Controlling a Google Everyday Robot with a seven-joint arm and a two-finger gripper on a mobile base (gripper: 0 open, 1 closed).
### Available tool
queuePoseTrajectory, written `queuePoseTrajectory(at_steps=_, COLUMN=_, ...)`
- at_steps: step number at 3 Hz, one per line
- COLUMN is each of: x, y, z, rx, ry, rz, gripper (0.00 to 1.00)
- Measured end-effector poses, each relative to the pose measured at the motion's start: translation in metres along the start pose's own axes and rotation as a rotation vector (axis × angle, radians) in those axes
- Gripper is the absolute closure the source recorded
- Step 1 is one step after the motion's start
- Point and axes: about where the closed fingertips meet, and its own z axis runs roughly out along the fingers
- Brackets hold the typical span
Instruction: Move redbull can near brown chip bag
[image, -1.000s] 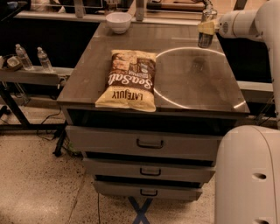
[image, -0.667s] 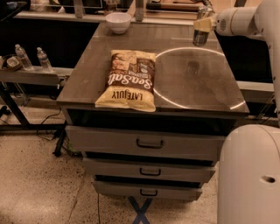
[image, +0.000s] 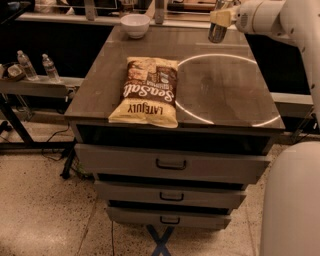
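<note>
while hovering above far table (image: 227, 102) edge | tool (image: 220, 19) clamps redbull can (image: 217, 33)

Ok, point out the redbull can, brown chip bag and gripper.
redbull can (image: 217, 35), camera view, lower body.
brown chip bag (image: 146, 92), camera view, middle.
gripper (image: 219, 22), camera view, top right, between fingers holding can.

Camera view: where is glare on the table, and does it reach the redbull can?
In the camera view, a bright ring of glare lies on the right half of the table, beside the brown chip bag; the gripper holds the redbull can over the far edge, beyond the ring.
</note>
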Motion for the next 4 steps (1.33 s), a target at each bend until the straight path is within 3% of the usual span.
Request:
queuePoseTrajectory(at_steps=2, x=0.006, y=0.034, z=-0.038, rx=-0.109, ry=0.032, rz=-0.027, gripper=1.00)
queuePoseTrajectory(at_steps=4, x=0.047, y=0.083, z=-0.078, rx=-0.207, ry=0.058, rz=0.006, gripper=1.00)
